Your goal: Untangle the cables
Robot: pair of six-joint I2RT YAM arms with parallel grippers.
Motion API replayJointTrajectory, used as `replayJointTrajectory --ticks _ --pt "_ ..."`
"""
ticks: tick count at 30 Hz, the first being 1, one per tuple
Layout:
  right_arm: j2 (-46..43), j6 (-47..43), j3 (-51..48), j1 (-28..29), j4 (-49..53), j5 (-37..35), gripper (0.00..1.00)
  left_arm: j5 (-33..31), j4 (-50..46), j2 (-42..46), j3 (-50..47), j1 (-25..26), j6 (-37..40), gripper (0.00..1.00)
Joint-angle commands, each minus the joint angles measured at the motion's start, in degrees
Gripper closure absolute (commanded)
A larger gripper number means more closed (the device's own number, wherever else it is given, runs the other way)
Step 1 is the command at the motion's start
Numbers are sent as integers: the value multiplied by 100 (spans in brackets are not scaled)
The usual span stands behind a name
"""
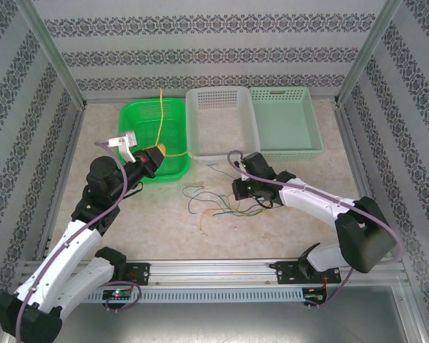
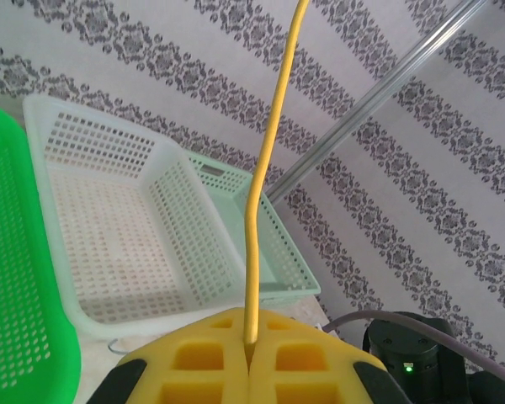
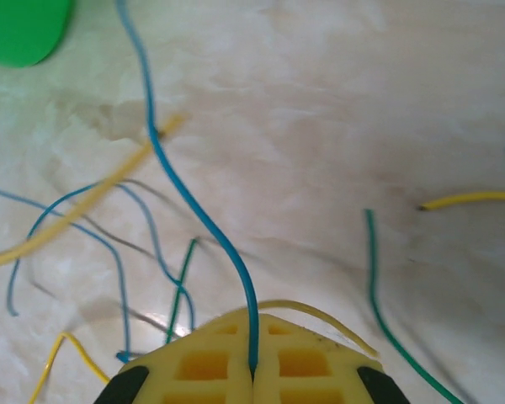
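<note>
I'm pinching a yellow wire [image 2: 265,168] in the closed left gripper [image 2: 249,358] by the green basket [image 1: 139,121] and a blue wire [image 3: 198,215] in the closed right gripper [image 3: 252,370] at the tangled cables [image 1: 218,204] on the marbled table [image 1: 164,229], judging these thin, light, springy, slick strands best gripped near a free end.

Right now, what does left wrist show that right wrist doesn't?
Left wrist, not right wrist: left hand shut on a yellow cable running up out of frame, with the white basket, pale green basket and patterned wall behind.
Right wrist, not left wrist: right hand shut on a blue cable, over the table, where a green cable and other strands lie loose.
Both: a piece of the green basket, and yellow fingers pinched on a single cable.
</note>
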State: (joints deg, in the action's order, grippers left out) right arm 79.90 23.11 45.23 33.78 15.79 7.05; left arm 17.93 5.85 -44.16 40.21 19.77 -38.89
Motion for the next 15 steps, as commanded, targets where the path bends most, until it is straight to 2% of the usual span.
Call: replayJointTrajectory --ticks 1,6,7,9,10,11,15 --pt "-44 297 -56 -220 595 -370 99 -87 -27 69 266 -49 180 100" --pt "-8 546 17 -240 780 -699 98 19 91 -38 282 -51 88 100" --pt "-58 587 -9 -240 679 -711 92 17 101 -40 268 -49 68 100" --pt "-165 589 -41 -211 492 -703 58 22 131 -31 233 -45 22 100" --pt "-212 552 -28 -178 455 -711 44 18 149 -15 213 -46 -7 100" --pt "-269 482 6 -120 451 -742 37 11 171 -13 203 -52 -22 100" --pt "-521 239 82 177 398 -886 33 -8 321 -30 177 -50 -131 100"
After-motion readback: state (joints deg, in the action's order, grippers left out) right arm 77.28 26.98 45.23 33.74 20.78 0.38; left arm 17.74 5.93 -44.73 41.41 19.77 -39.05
